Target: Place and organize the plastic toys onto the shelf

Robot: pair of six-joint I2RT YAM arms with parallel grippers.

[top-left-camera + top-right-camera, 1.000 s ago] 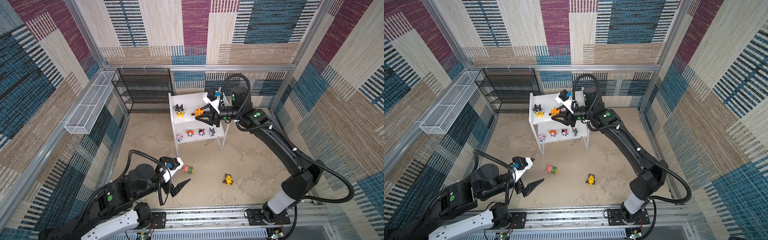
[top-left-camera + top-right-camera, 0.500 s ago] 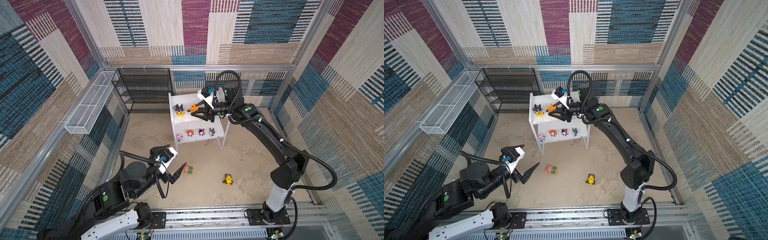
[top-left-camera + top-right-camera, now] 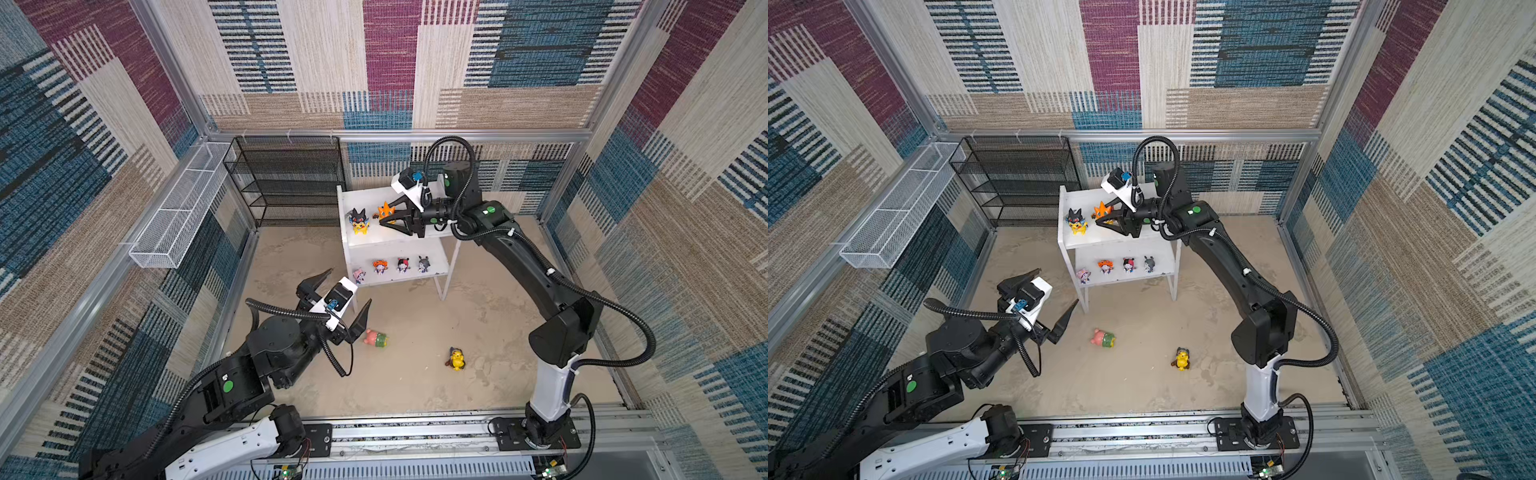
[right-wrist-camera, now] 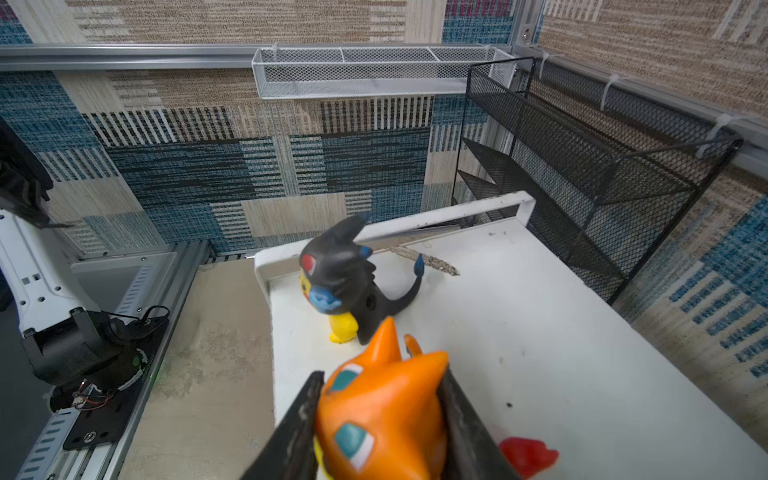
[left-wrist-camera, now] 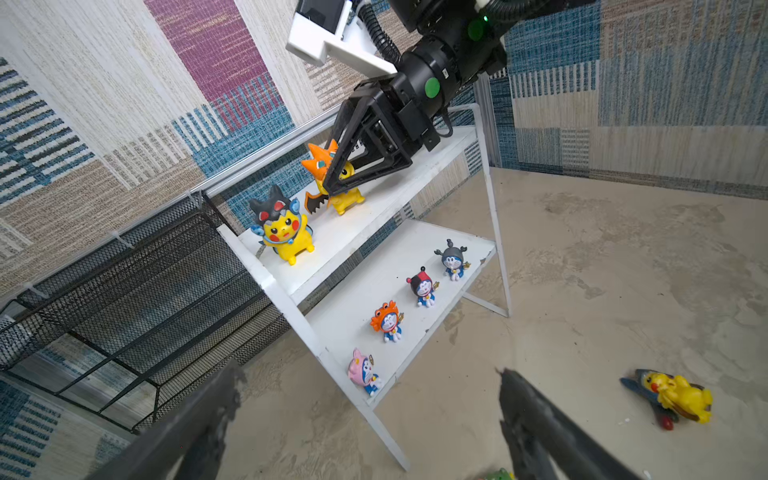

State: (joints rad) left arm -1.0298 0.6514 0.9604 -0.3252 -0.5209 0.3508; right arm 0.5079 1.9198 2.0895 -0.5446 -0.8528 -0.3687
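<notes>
The white shelf (image 3: 390, 253) stands at the back centre. My right gripper (image 3: 382, 219) is shut on the orange-hooded yellow toy (image 4: 382, 411) low over the top board, close beside the standing black-hooded yellow toy (image 3: 359, 220). Several tiny big-headed toys (image 5: 388, 322) stand in a row on the lower board. On the sandy floor, a pink-and-green toy (image 3: 376, 338) and a blue-hooded yellow toy (image 3: 456, 358) lie on their sides. My left gripper (image 3: 350, 286) hangs wide open and holds nothing, by the shelf's front left leg, up and left of the pink-and-green toy.
A black mesh rack (image 3: 286, 183) stands left of the shelf against the back wall. A white wire basket (image 3: 178, 220) hangs on the left wall. The metal rail (image 3: 415, 432) carrying both arm bases runs along the front edge.
My right gripper has carried the orange-hooded toy leftward along the top board toward the black-hooded one. My left gripper has risen and moved toward the shelf, staying open.
</notes>
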